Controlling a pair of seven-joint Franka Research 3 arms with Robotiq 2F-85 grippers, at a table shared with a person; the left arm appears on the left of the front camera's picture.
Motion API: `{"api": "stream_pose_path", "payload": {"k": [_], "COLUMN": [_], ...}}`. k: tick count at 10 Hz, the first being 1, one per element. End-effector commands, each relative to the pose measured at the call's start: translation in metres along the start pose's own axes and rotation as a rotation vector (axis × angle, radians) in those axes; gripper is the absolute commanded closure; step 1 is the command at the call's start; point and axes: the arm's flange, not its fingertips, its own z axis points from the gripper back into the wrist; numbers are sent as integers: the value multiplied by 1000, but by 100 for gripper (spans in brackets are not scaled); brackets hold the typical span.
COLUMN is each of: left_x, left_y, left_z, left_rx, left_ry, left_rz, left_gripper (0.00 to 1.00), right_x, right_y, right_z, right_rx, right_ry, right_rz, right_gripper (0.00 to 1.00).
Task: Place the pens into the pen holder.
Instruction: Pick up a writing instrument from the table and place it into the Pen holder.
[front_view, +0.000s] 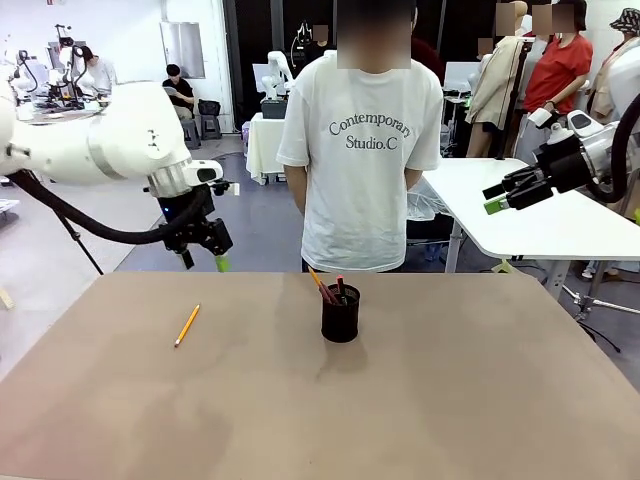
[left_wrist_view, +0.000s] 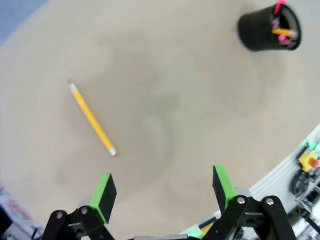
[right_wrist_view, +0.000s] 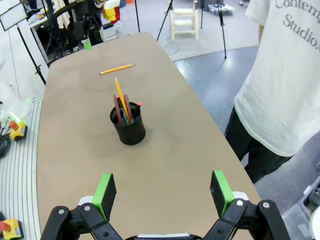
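**Left arm.** The left gripper (front_view: 204, 260) (left_wrist_view: 164, 186), black with green pads, hangs above the far left part of the brown tabletop (front_view: 480, 400). Its jaws are spread wide and hold nothing.

**Loose pencil.** An orange-yellow wooden pencil (front_view: 187, 325) (left_wrist_view: 93, 120) (right_wrist_view: 116, 69) lies flat on the left half of the table. It is nearer than the left gripper, clear of its pads, and well apart from the cup.

**Centre.** The small black cylindrical pen holder (front_view: 341, 318) (left_wrist_view: 260, 32) (right_wrist_view: 129, 131) stands upright at mid-table. Several sticks rise from it. A second orange-yellow pencil (front_view: 318, 283) (right_wrist_view: 120, 97) leans left. A dark reddish-brown pen (right_wrist_view: 117, 111) stands beside it. A dark pen with a red tip (front_view: 339, 284) (right_wrist_view: 139, 104) stands at the right. A person in a white printed T-shirt (front_view: 360, 150) stands at the far edge, behind the holder.

**Right arm.** The right gripper (front_view: 489, 199) (right_wrist_view: 162, 187) is held high beyond the table's far right corner. Its fingers point left, and its jaws are parted and empty.
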Motion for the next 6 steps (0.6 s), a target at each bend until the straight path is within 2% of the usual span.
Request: {"api": "stream_pose_path", "payload": {"k": [1,5,6], "left_x": [-11,-11,-2], "left_y": [-2,-2,-1], "left_z": [13,13,15], "left_rx": [63,63,41], "left_ry": [-7,-7,-13], "left_rz": [9,9,-7], "left_gripper": [0,0,0], "right_x": [3,3,3], "right_y": [0,0,0], "right_z": [0,0,0], "right_rx": [-3,-3,-3], "right_ry": [0,0,0], "right_rz": [4,4,4], "right_gripper": [0,0,0]}}
